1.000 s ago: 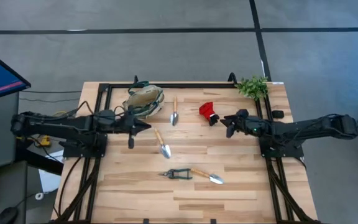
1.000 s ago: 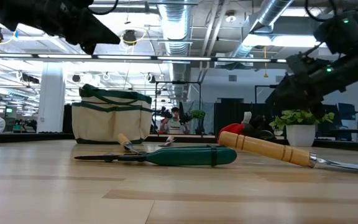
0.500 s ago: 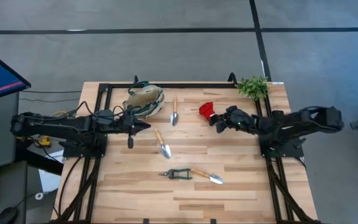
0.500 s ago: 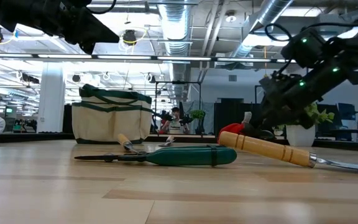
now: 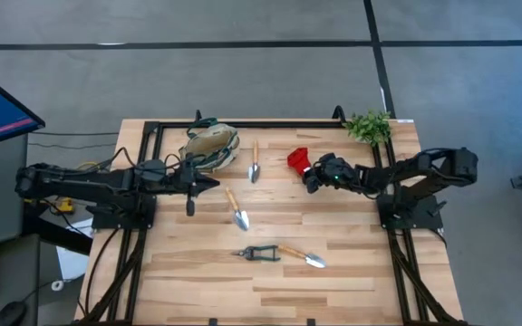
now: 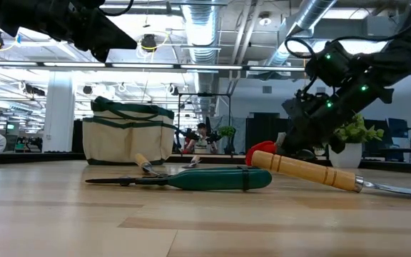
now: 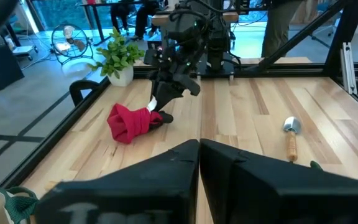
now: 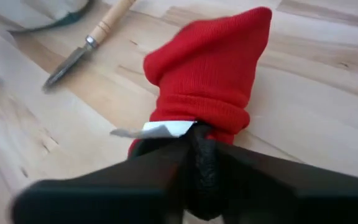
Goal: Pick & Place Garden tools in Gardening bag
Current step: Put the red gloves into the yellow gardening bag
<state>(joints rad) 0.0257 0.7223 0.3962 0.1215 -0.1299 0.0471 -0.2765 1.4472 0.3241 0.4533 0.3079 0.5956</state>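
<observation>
Red glove (image 5: 299, 161) first, and the right gripper (image 5: 314, 175) is on it: in its wrist view the jaws are pinched together on the glove's dark cuff, with a white tag poking out just beside them and the red bulk bunched ahead of the tips. So the step in hand looks like the grab, with the glove lying on the bench (image 5: 352, 263) and nothing lifted yet.

Next, I'd say, comes a clean lift and a carry across to the bag (image 5: 209, 145), which sits well apart from these jaws, at the far side beside the left arm. The bag's mouth looks narrow and floppy, so the drop will need to be square over the opening, and the soft glove may dangle and snag the rim.

Left gripper (image 5: 214, 184) waits just beside the bag, jaws pressed together, holding nothing.

Other tools wait on the bench: one trowel (image 5: 255, 163) between the glove and the bag, another trowel (image 5: 236, 209) nearer the left jaws, the shears (image 5: 259, 254) and a third trowel (image 5: 304, 256) well away from both.
</observation>
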